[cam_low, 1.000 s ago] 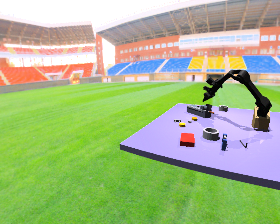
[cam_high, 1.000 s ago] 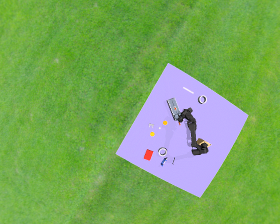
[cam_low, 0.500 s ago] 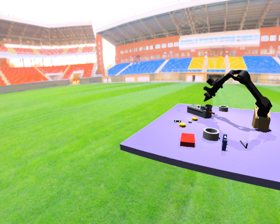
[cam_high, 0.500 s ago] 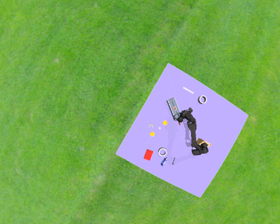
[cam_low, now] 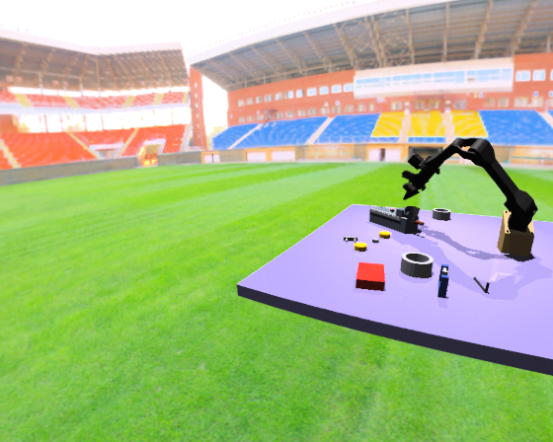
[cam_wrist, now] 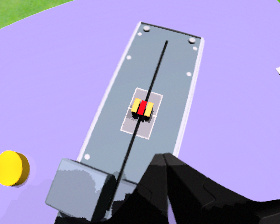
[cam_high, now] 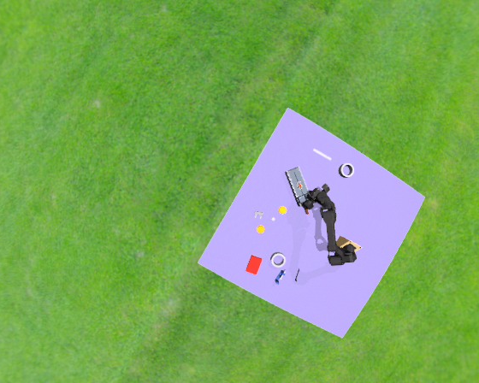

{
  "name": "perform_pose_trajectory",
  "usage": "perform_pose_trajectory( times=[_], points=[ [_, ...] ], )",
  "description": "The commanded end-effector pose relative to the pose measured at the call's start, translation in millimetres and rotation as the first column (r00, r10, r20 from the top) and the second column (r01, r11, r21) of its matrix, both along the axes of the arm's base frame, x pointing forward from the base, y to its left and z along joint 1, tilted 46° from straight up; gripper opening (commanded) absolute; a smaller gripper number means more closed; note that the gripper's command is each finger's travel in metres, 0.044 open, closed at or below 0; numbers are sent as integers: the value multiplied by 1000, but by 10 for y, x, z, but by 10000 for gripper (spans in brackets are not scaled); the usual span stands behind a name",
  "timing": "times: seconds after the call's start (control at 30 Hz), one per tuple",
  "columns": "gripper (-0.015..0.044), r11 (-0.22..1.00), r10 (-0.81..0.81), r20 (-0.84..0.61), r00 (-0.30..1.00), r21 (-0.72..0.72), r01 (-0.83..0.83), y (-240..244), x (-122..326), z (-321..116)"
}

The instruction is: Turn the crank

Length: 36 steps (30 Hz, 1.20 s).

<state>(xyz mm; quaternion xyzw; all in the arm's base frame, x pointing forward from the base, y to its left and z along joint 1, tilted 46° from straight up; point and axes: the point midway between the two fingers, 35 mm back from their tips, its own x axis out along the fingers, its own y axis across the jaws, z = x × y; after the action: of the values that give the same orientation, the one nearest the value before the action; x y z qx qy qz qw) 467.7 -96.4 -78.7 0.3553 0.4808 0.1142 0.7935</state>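
Note:
The grey slide machine (cam_high: 295,176) (cam_low: 389,220) (cam_wrist: 156,75) stands on the table, with a long dark slot along its top. In the wrist view its red pointer (cam_wrist: 142,108) sits between two brass marks (cam_wrist: 135,105) (cam_wrist: 149,109) and looks about level with them; a very small offset cannot be told. The orange-brown crank handle (cam_high: 307,211) (cam_low: 419,223) sticks out at the machine's near end; it is hidden in the wrist view. My gripper (cam_low: 406,197) (cam_wrist: 162,160) is shut and empty, raised above the machine's crank end and apart from the handle.
Yellow discs (cam_high: 282,209) (cam_high: 260,229) (cam_wrist: 9,168) lie beside the machine. Farther off are a red block (cam_high: 253,265) (cam_low: 370,276), a grey ring (cam_high: 272,260) (cam_low: 417,270), a blue object (cam_high: 279,278) (cam_low: 442,284) and a white bar (cam_high: 322,154). Another ring (cam_high: 340,171) (cam_low: 441,216) stands behind.

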Motion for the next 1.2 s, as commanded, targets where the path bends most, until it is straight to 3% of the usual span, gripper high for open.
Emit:
perform_pose_trajectory(
  times=[0.0,0.13,0.7,0.73,1.17],
  points=[
    [0,1000,0,0,1000,0,0,1,0,0],
    [0,1000,0,0,1000,0,0,1,0,0],
    [440,1000,0,0,1000,0,0,1,0,0],
    [440,1000,0,0,1000,0,0,1,0,0],
    [99,1000,0,0,1000,0,0,1,0,0]
  ],
)
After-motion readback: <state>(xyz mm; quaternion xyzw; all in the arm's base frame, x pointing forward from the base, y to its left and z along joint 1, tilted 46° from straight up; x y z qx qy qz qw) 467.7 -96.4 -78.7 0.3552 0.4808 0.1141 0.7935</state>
